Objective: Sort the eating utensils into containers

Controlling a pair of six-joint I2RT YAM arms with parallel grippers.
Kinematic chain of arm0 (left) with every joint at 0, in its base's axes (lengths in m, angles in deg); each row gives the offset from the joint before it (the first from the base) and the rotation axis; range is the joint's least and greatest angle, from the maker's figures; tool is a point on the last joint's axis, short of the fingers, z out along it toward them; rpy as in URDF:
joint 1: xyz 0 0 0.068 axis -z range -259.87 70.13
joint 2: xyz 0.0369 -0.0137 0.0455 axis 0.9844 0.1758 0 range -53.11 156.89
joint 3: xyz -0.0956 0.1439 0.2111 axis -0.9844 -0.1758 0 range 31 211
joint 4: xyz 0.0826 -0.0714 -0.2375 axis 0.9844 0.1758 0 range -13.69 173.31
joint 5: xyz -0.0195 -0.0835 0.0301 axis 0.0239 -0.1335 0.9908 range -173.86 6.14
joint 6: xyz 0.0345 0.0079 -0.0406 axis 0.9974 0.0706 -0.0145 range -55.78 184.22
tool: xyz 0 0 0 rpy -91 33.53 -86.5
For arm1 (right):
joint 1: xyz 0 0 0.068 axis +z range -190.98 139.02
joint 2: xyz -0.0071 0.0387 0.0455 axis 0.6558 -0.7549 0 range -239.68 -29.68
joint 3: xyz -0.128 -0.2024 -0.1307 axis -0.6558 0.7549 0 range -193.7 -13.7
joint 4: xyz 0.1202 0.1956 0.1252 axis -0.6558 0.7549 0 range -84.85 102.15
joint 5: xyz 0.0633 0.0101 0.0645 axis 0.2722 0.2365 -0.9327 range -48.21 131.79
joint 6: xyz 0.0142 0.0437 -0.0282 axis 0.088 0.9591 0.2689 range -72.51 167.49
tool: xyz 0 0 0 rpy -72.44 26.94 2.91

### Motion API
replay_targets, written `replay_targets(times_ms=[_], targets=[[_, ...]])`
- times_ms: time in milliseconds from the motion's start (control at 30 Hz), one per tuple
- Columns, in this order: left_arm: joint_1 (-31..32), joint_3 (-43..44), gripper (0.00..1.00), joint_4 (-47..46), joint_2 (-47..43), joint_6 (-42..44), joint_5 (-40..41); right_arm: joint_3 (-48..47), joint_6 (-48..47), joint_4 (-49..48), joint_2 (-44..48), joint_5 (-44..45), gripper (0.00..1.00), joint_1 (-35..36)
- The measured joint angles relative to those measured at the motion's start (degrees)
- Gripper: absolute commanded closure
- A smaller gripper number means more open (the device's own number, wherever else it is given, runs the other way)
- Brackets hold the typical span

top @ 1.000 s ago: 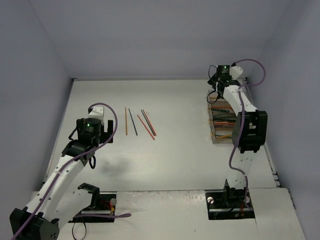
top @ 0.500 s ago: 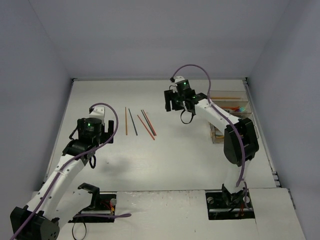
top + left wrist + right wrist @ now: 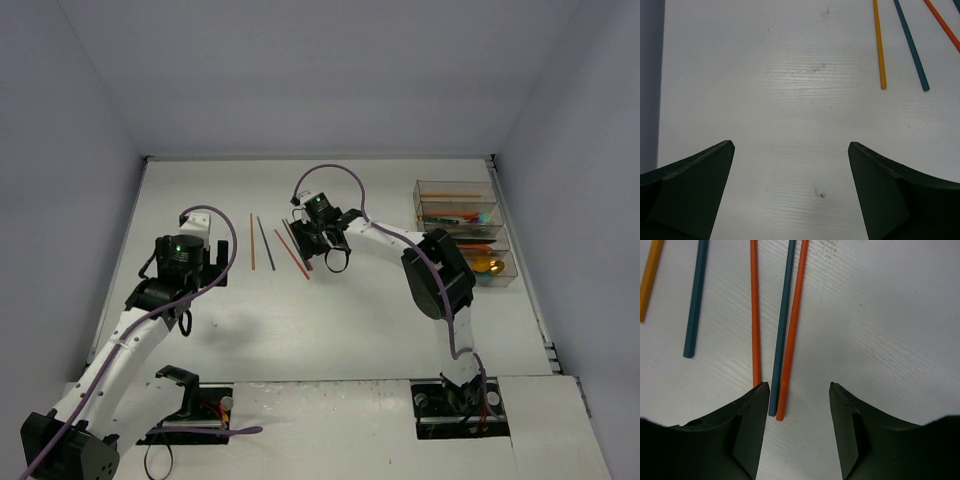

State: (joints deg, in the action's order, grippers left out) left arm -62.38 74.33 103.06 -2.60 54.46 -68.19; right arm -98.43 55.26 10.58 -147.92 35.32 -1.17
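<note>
Four joined clear-plastic rectangular bins point(image 3: 455, 182) sit at the right side of the white table point(image 3: 350, 310). The farthest bin holds a thin orange stick point(image 3: 450, 195). The next holds teal, orange and red utensils point(image 3: 465, 215), and the nearest a round gold spoon point(image 3: 487, 266). The third is partly hidden by the arm. The right gripper point(image 3: 799, 390), fingers spread, hangs over a slim teal chopstick point(image 3: 782, 325) and an orange chopstick point(image 3: 794, 325) lying side by side. The left gripper point(image 3: 790, 150), spread wide and holding nothing, is near a yellow-orange chopstick point(image 3: 878, 45).
</note>
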Motion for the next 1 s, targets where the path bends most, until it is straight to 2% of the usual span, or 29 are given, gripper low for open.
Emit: replay_targets(times_ms=[167, 433, 700, 1000], targets=[[0.0, 0.0, 0.03, 0.0, -0.1, 0.0, 0.0, -2.6, 0.2, -0.2, -2.7, 0.9, 0.58, -0.1], [0.0, 0.0, 0.03, 0.0, -0.1, 0.0, 0.0, -7.6, 0.3, -1.5, -5.9, 1.1, 0.59, -0.1], [0.0, 0.0, 0.03, 0.0, -0.2, 0.0, -0.3, -8.7, 0.8, -2.5, -9.0, 1.9, 0.65, -0.1], [0.0, 0.0, 0.03, 0.0, -0.2, 0.0, -0.4, -9.2, 1.0, -2.7, -9.2, 2.4, 0.66, -0.1]])
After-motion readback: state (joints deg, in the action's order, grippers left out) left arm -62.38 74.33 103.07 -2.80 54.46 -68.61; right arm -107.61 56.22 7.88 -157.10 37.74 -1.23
